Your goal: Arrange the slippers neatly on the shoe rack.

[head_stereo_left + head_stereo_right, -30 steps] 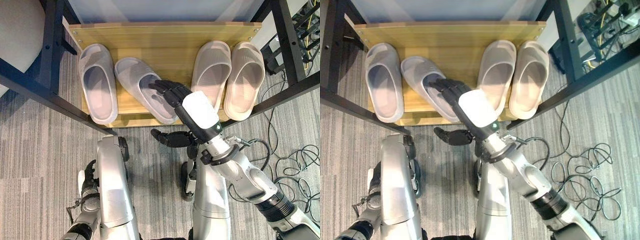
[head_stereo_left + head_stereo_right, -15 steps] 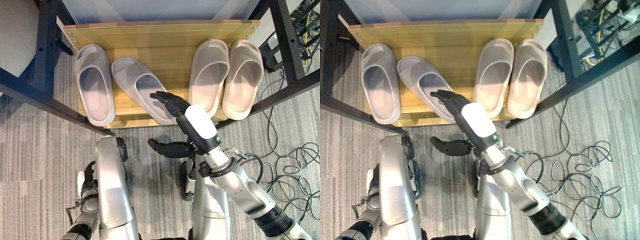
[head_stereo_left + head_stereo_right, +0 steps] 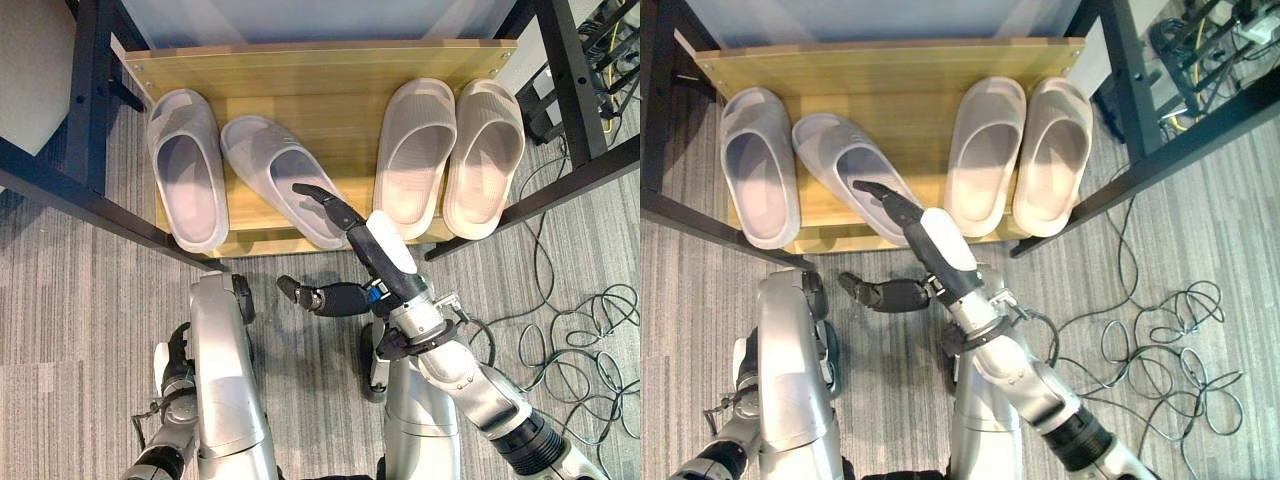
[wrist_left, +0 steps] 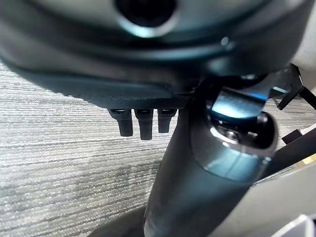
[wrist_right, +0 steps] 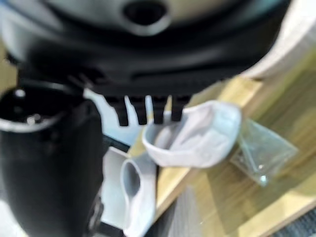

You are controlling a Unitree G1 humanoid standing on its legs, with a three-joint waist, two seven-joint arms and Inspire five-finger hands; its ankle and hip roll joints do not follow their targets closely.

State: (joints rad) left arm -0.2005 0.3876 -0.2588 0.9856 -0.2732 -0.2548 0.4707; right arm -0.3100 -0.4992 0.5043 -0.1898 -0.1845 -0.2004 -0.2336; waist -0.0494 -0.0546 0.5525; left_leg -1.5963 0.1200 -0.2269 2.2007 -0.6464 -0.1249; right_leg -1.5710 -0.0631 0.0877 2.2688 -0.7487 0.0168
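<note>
left eye view: four slippers are seen on the shoe rack (image 3: pixel 330 70). the grey slipper (image 3: pixel 184 165) lies straight; the crooked slipper (image 3: pixel 275 177) beside it is angled. the right robot hand (image 3: pixel 322 199), fingers straight and holding nothing, is seen over its heel. the heel should be nudged leftward until parallel.

right eye view: the beige pair (image 3: pixel 1020 155) is seen aligned.

left wrist view: the left robot hand (image 4: pixel 140 123) is seen relaxed above carpet.
</note>
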